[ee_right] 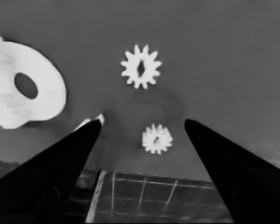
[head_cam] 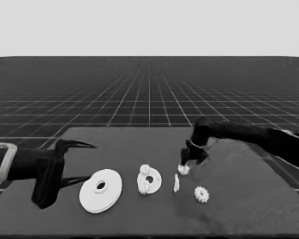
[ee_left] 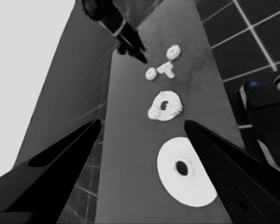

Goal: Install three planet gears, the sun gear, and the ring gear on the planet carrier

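Note:
The smaller round part (head_cam: 157, 180) (ee_left: 164, 97) (ee_right: 46, 88) lies at mid-table with two gears (head_cam: 145, 170) (head_cam: 143, 188) sitting on it. To its left lies the larger round part (head_cam: 109, 196) (ee_left: 191, 189). My right gripper (head_cam: 190, 162) (ee_left: 136, 50) (ee_right: 143, 120) hangs open, nothing between its fingers, just above a loose gear (head_cam: 184, 170) (ee_left: 151, 73) (ee_right: 141, 66). A second loose gear (head_cam: 202, 194) (ee_left: 173, 51) (ee_right: 157, 138) lies nearer the front edge. My left gripper (head_cam: 87, 162) (ee_left: 142, 122) waits open over the table's left end, holding nothing.
A thin white piece (head_cam: 177, 183) (ee_left: 167, 69) (ee_right: 97, 119) lies between the smaller round part and the loose gears, partly behind my left finger in the right wrist view. The table's front edge (ee_right: 144, 173) is close to the nearer gear.

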Tool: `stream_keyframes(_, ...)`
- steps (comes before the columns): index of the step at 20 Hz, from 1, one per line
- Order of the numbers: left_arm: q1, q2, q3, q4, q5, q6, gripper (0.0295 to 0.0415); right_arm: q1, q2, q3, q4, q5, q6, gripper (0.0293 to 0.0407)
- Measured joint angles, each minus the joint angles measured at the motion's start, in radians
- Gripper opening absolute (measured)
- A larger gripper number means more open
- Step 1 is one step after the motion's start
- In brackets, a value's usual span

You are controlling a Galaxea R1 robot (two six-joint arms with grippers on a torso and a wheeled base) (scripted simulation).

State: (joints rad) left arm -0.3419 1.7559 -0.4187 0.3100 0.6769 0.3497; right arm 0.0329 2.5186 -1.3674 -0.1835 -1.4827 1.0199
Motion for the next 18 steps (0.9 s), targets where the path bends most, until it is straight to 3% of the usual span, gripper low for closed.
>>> stream_keyframes(2,0.0,-0.001,0.001,0.0,0.0,0.001,0.0385,-0.004,0.084,-0.185,0.028,0.0,-0.011,0.0385)
stream_keyframes(6,0.0,-0.001,0.001,0.0,0.0,0.001,0.0385,-0.007,0.13,-0.289,0.042,0.0,-0.027,0.0385)
stream_keyframes(9,0.0,-0.001,0.001,0.0,0.0,0.001,0.0385,-0.154,0.178,-0.407,-0.07,0.092,-0.077,0.0385)
stream_keyframes(16,0.0,-0.001,0.001,0.0,0.0,0.001,0.0385,-0.186,0.199,-0.457,-0.091,0.121,-0.098,0.0385)
stream_keyframes(18,0.0,-0.001,0.001,0.0,0.0,0.001,0.0385,-0.186,0.199,-0.458,-0.091,0.121,-0.098,0.0316)
